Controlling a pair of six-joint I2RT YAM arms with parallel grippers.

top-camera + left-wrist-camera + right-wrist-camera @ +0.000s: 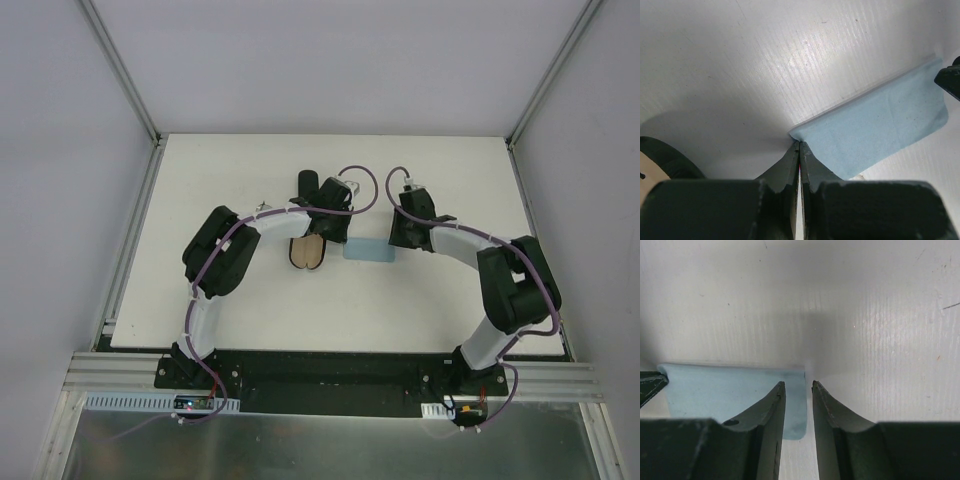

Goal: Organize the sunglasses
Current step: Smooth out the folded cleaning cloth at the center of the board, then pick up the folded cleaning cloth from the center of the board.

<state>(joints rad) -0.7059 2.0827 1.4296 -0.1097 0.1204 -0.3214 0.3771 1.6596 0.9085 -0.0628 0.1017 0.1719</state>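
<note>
No sunglasses show clearly in any view. A small thin object [262, 207] peeks out by the left arm's elbow, too small to identify. My left gripper [799, 143] is shut, pinching the near corner of a light-blue cloth [875, 132] on the white table. In the top view this gripper [343, 240] is at the cloth's [368, 251] left end. My right gripper [797, 385] is open by a narrow gap, and its fingers straddle the cloth's [725, 390] right edge. In the top view it [394, 242] is at the cloth's right end.
An open oval case with a tan inside [308, 253] lies just left of the cloth, and its black rim [662, 157] shows in the left wrist view. A black oval object [308, 186] lies behind the left wrist. The white table [250, 300] ends at metal rails.
</note>
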